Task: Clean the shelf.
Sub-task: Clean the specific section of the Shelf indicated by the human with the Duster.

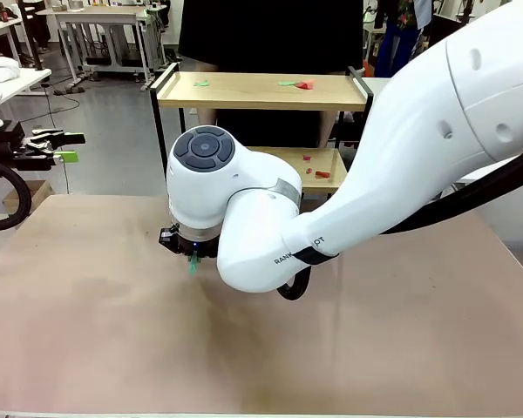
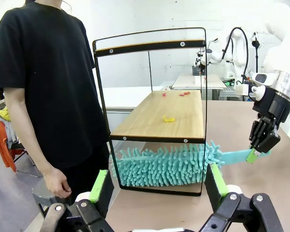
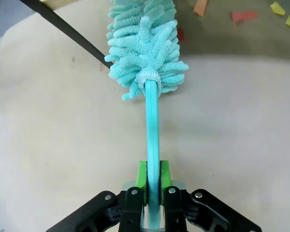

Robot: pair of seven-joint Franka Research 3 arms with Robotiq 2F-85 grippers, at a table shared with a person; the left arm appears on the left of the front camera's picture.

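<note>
In the front view the right hand (image 1: 192,252) is largely hidden under its own arm, and the shelf (image 1: 261,91) is seen at the far edge of the tabletop (image 1: 87,331), with scraps (image 1: 301,84) on both boards. What is masked there is given by the left wrist view: a teal duster (image 2: 164,166) is laid under the lower board, its head inside the black frame, its handle pinched by the right hand. In the right wrist view the green pads are seen pressed on that handle, and further scraps lie beyond the head, seemingly on the shaded tabletop under the shelf. The left hand (image 2: 158,186) is spread, well apart from the shelf. The tabletop is beige. A person (image 2: 48,82) in black is stood beside the shelf, and white tables (image 1: 96,16) are seen behind on a grey floor
</note>
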